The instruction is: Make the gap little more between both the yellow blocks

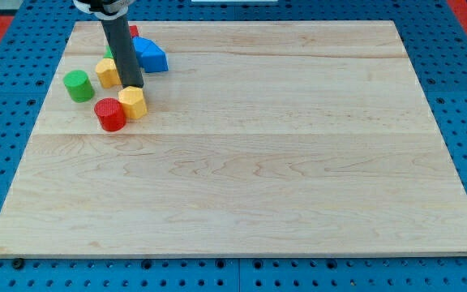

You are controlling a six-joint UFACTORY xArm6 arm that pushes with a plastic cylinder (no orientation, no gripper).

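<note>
Two yellow blocks sit near the view's top left of the wooden board. One yellow block lies left of the rod; the other yellow hexagonal block lies just below the rod's end. My tip stands between them, touching or nearly touching the top of the lower yellow block. A red cylinder rests against the lower yellow block's left side.
A green cylinder stands left of the upper yellow block. A blue block lies right of the rod. A red block and a bit of green peek out behind the rod near the board's top edge.
</note>
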